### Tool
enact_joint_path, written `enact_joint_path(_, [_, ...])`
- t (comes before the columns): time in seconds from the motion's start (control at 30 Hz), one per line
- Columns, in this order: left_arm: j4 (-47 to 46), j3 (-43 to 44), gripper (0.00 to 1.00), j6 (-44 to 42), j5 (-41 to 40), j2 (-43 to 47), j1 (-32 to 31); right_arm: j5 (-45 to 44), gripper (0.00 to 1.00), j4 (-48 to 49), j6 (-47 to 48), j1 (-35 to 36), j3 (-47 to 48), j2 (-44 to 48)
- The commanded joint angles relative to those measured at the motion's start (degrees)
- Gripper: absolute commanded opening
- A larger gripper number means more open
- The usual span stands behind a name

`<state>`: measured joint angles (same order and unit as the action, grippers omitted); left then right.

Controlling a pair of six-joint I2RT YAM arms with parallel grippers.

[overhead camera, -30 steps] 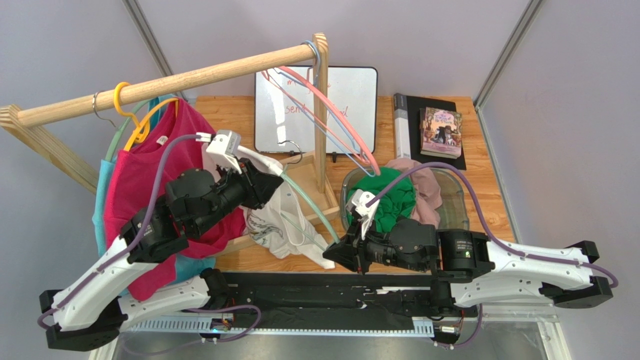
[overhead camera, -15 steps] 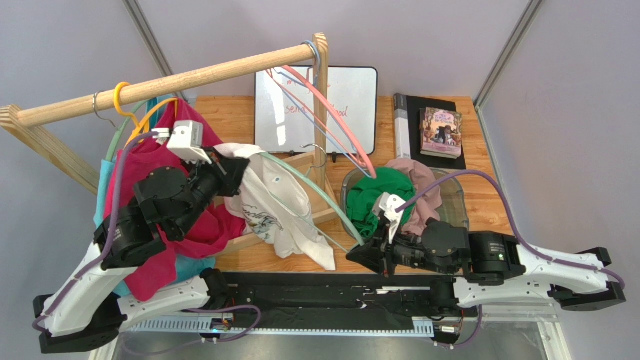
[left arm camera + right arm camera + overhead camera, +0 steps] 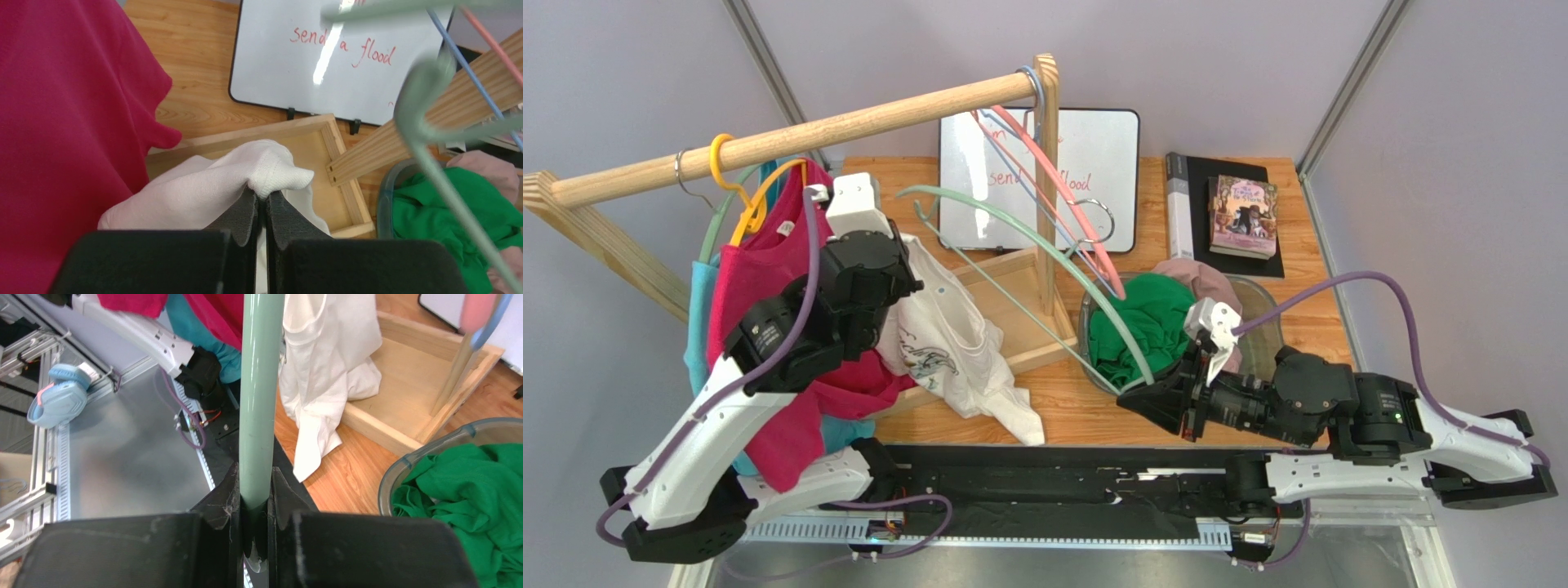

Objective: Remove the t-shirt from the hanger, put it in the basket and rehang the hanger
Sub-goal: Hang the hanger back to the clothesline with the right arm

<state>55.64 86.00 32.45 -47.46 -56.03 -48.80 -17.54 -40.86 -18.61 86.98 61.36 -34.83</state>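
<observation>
The green hanger point(image 3: 408, 113) blurs close to the left wrist lens, cut off at the top edge; the book point(image 3: 1242, 216) title is too small to read from above

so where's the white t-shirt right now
Top view, left of centre: the white t-shirt hangs from the left gripper, right beside the magenta shirt.

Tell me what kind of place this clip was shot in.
Most likely a robotics lab cell staged as a laundry corner: plain grey partition walls, a wooden clothes rail standing on a table, and a clear tub of loose garments.
</observation>
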Motion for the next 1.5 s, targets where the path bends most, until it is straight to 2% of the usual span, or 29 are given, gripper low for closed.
enact_joint_path(0.0, [-2.5,-3.2,0.00,3.7,8.2,1.7,0.3,-7.0,0.00,1.8,0.3,0.4,9.5,-8.1])
enact_joint_path(0.2, [-8.3,-8.7,0.00,4.1,24.5,4.7,0.3,-17.2,0.00,-3.3,1.0,-0.4,26.9,-26.5])
enact_joint_path(0.33, [-9.9,-12.2,0.00,5.8,32.0,6.8,0.2,-12.1,0.00,-4.0,1.0,-7.1,36.3,-34.2])
enact_joint_path(0.5, [-11.7,-14.9,0.00,7.2,35.0,9.7,0.3,-5.0,0.00,-5.5,-1.2,-14.1,45.6,-40.3])
enact_joint_path(0.53, [-11.5,-14.9,0.00,7.3,35.2,9.9,0.2,-3.8,0.00,-5.9,-2.1,-17.2,46.3,-41.9])
enact_joint_path(0.73, [-11.4,-14.7,0.00,7.5,36.8,11.4,0.3,-1.0,0.00,-6.7,-6.8,-22.1,44.6,-43.0])
enact_joint_path(1.27, [-12.3,-14.1,0.00,7.5,38.8,13.4,0.3,1.5,0.00,-5.1,-10.4,-22.8,36.9,-40.7])
enact_joint_path(1.3, [-12.5,-14.1,0.00,7.5,38.9,13.2,0.3,1.8,0.03,-5.0,-10.1,-22.8,36.9,-40.7])
enact_joint_path(1.33, [-12.6,-14.4,0.00,7.7,39.0,13.2,0.3,2.2,0.11,-5.0,-9.9,-22.8,36.8,-40.5])
enact_joint_path(1.37, [-12.9,-14.5,0.00,7.9,39.2,13.3,0.3,3.0,0.21,-5.0,-9.5,-22.6,36.8,-40.2])
enact_joint_path(1.4, [-13.2,-14.6,0.00,8.0,39.7,13.2,0.3,3.0,0.41,-5.2,-9.3,-22.5,36.6,-39.9])
enact_joint_path(1.47, [-13.9,-14.7,0.00,8.2,40.4,13.2,0.3,3.0,0.58,-5.2,-7.7,-21.1,35.8,-37.3])
